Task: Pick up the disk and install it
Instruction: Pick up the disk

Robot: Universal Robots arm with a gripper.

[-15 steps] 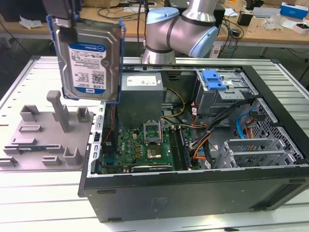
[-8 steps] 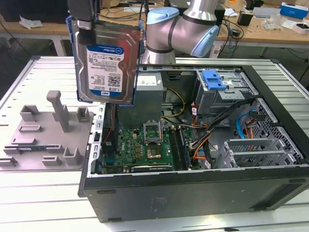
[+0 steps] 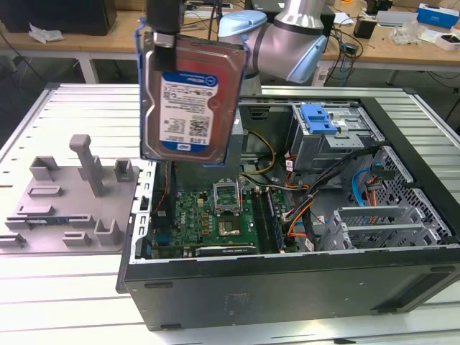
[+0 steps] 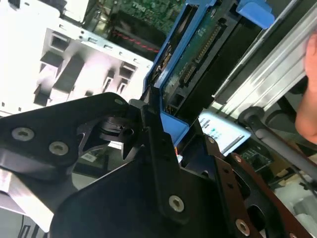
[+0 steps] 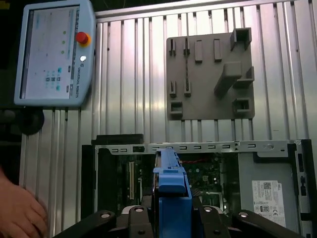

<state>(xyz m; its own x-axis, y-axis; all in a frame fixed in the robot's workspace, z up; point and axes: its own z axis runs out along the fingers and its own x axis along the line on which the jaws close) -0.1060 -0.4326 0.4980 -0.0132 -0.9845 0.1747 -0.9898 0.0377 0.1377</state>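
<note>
The disk, a reddish hard drive with a white-and-blue label in a bright blue carrier, hangs upright in the air above the exterior view's left end of the open computer case. My gripper is shut on its top edge. In the second wrist view the black fingers clamp the carrier's blue rim, and the disk shows its green circuit-board side. In the first wrist view the disk appears edge-on as a blue strip rising from the gripper, above the case's motherboard bay.
A grey fixture plate with upright pegs lies on the slatted table at the exterior view's left of the case. Inside the case are a motherboard, cables and a drive bay with a blue latch. A teach pendant and a person's hand are beside the table.
</note>
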